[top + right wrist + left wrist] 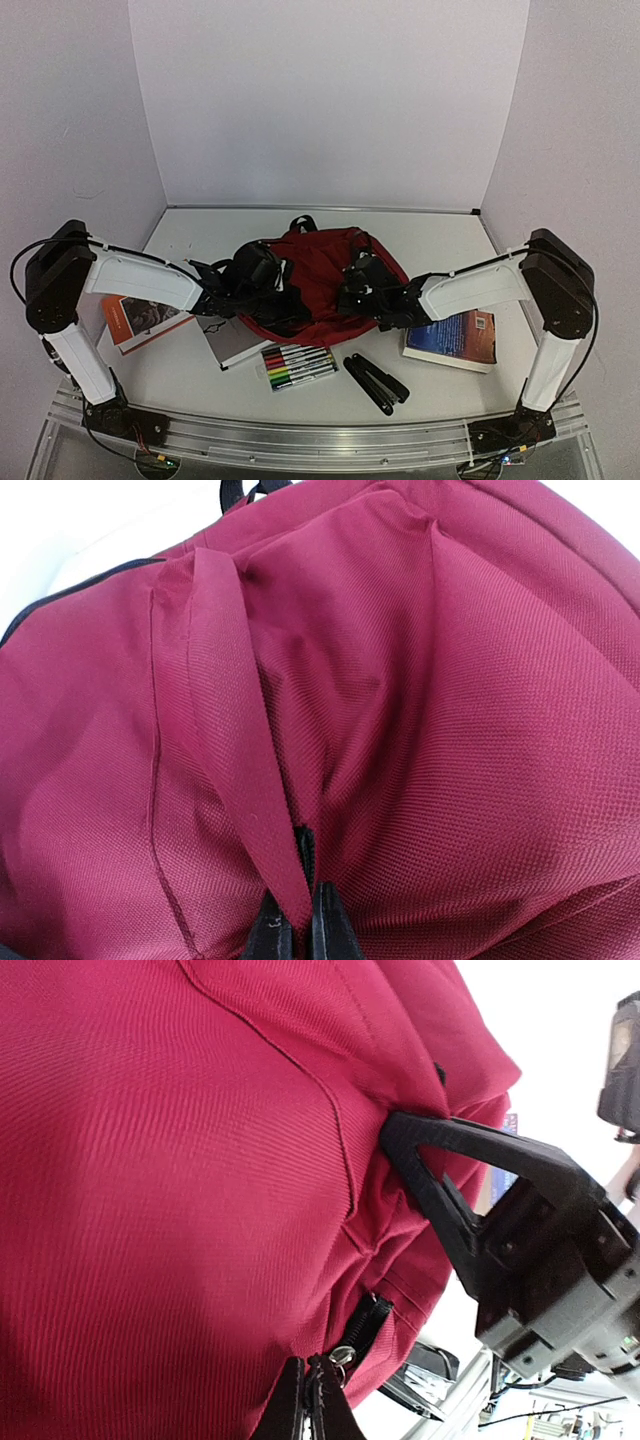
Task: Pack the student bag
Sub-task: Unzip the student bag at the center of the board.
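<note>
In the overhead view both wrists cover the sides of the red backpack [320, 270] at mid-frame, hiding its zipper. The left gripper [310, 1405] is closed just beside the zipper pull [343, 1356]; the bottom edge cuts off whether it holds it. The right gripper [295, 920] pinches a fold of the backpack's fabric. Both forearms reach inward. Markers [297, 366] lie just below the backpack.

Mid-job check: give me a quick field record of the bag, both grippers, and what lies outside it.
backpack: dark red, mid-table, between both arms
left gripper: shut, tips beside the zipper pull; hold on it unclear
right gripper: shut on a fold of the backpack's fabric
outside the backpack: orange book, pale notebook, markers, black folded item, blue book
</note>
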Robot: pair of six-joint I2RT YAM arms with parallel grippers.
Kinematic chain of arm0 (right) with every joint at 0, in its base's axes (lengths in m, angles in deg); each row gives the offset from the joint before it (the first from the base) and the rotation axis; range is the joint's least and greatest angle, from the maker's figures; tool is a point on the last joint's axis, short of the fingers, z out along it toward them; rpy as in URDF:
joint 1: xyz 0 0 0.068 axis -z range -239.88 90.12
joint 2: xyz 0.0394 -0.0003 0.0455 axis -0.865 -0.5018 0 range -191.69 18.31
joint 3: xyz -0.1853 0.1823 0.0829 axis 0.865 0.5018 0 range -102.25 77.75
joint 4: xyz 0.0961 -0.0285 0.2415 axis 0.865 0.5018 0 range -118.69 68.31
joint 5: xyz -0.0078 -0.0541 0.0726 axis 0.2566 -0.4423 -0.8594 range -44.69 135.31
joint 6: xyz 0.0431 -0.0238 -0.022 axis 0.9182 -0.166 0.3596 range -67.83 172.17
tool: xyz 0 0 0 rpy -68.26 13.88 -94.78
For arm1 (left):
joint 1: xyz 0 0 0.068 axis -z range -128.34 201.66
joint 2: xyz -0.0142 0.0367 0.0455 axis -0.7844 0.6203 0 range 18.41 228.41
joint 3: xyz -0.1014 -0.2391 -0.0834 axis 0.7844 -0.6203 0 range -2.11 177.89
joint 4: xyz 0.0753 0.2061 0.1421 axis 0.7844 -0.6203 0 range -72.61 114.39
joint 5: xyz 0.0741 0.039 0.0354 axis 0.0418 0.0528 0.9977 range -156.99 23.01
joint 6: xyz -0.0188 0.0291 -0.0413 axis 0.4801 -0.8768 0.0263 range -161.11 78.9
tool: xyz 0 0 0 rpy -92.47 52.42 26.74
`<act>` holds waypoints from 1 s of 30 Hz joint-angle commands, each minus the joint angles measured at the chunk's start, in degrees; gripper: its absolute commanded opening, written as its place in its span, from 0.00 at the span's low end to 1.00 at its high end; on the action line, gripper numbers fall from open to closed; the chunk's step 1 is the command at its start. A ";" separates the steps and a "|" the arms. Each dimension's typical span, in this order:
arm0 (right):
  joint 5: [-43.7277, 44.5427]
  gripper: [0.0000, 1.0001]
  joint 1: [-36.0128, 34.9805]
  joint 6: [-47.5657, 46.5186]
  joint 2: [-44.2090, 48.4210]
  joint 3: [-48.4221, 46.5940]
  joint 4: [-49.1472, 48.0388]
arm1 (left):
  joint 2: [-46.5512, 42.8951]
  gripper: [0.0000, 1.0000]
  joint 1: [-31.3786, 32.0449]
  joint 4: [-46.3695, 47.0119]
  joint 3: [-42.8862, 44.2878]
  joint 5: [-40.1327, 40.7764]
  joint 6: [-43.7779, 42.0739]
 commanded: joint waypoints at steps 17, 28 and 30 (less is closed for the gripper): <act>2.44 0.00 5.53 -0.46 4.88 2.29 4.38 | -12.45 0.00 -4.87 -8.26 -0.67 -2.17 -4.94; 1.03 0.00 5.89 -0.82 5.48 2.68 4.29 | -17.85 0.00 -10.70 -10.95 -2.77 -0.36 -7.41; 0.34 0.00 5.92 -1.25 5.76 2.50 4.24 | -18.27 0.00 -10.92 -10.61 -3.03 -0.44 -7.75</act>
